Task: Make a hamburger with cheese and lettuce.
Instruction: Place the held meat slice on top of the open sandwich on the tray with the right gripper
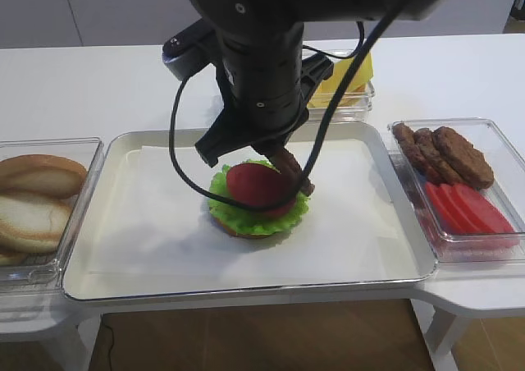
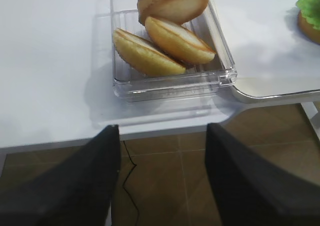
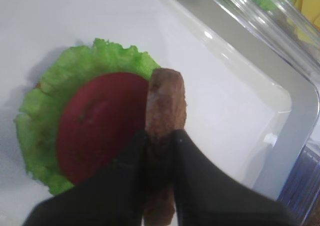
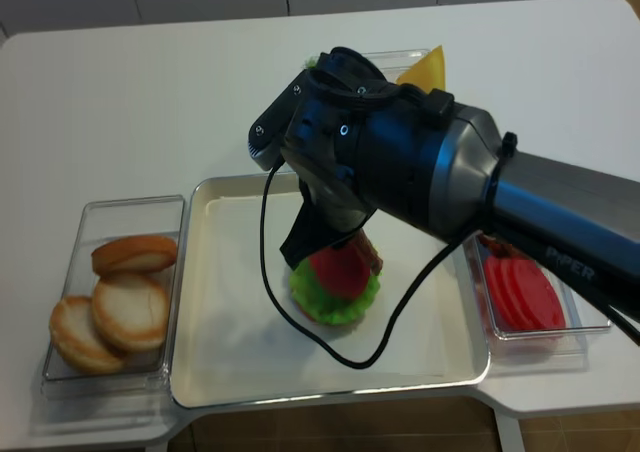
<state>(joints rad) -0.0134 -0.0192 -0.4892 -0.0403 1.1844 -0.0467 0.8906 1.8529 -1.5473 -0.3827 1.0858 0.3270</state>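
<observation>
Nearest me a brown floor shows under the front edge of the white table (image 1: pixel 98 84), where my left pincer (image 2: pixel 162 178) hangs released, its dark fingers wide apart just short of the clear box of bun halves (image 2: pixel 172 38) at the table's left end. Farther in, on the paper-lined tray (image 1: pixel 148 223), the hamburger (image 1: pixel 258 200) lies with lettuce (image 3: pixel 40 116) and a tomato disc (image 3: pixel 102 131) on top, and my right pincer (image 3: pixel 160 141) stands directly over its right edge, clenched on a brown patty (image 3: pixel 166 103) held on edge. "PIPER" is printed on my right arm (image 4: pixel 560 217); the cheese (image 1: pixel 351 74) sits in a clear box at the far side, behind the tray.
</observation>
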